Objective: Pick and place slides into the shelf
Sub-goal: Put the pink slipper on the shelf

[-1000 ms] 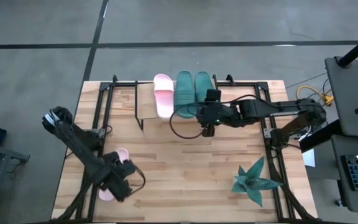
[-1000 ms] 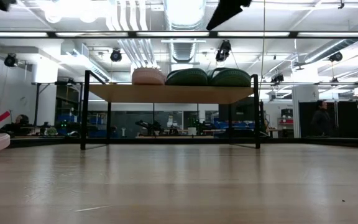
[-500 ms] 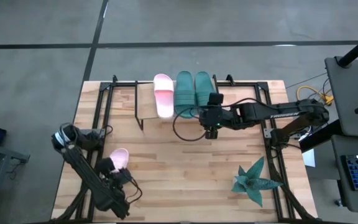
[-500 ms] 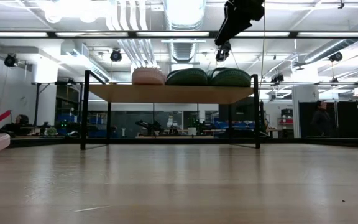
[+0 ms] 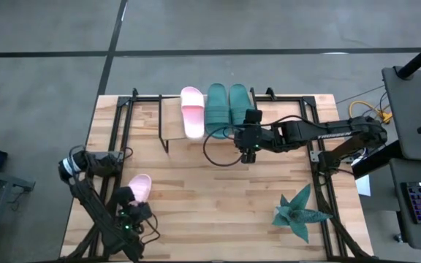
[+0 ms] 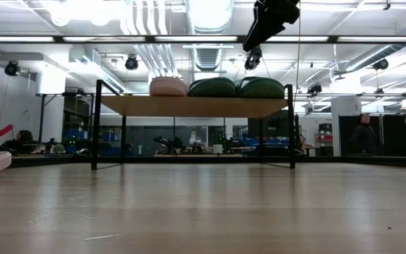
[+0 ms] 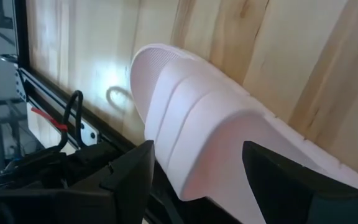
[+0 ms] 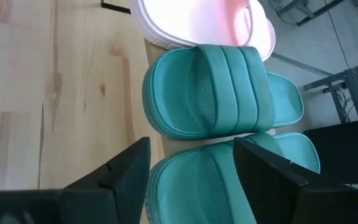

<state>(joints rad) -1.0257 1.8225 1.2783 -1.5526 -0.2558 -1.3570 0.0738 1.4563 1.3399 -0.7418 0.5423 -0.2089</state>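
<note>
three slides sit side by side on the shelf [image 5: 172, 117] at the far edge of the table [image 5: 218, 190]: a pink slide [image 5: 191, 111] and two green slides [image 5: 227, 107] just beside it. the right gripper [image 5: 248, 150] hangs just in front of the shelf near the green pair, its fingers spread with nothing between them. the second pink slide [image 5: 139, 188] lies on the table at the near left. the left gripper [image 5: 128, 216] is down at this slide's near end, fingers spread either side of it; whether they touch it is hard to tell. a spiky plant [image 5: 298, 212] lies at the near right, well apart.
</note>
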